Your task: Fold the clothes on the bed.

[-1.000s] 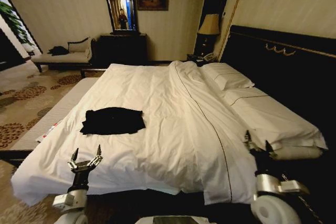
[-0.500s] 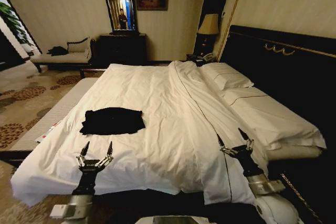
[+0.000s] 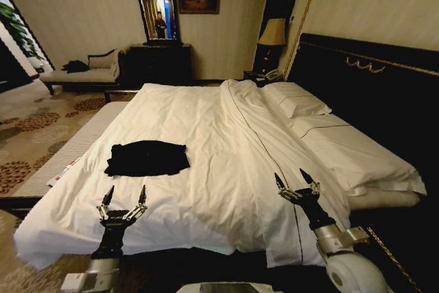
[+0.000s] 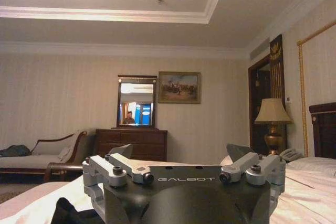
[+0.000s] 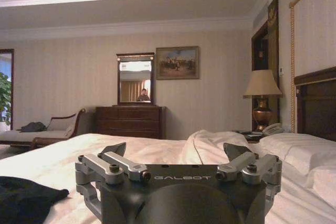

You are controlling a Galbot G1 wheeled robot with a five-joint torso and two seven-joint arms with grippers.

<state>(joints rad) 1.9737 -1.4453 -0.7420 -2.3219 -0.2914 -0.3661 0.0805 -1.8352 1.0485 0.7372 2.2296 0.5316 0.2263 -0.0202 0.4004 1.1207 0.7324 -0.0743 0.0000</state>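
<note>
Two grippers, left (image 3: 124, 200) and right (image 3: 297, 182), hover with fingers spread, empty, over the bed's (image 3: 226, 142) near edge; the black T-shirt (image 3: 147, 158) lies just beyond the left one, ungrasped.

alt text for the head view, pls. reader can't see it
A black T-shirt lies in a loose rectangle on the near left part of a large white bed, untouched. Both grippers are raised over the bed's near edge with fingers open and empty: the left gripper just short of the shirt, the right gripper over the folded-back duvet.
</note>
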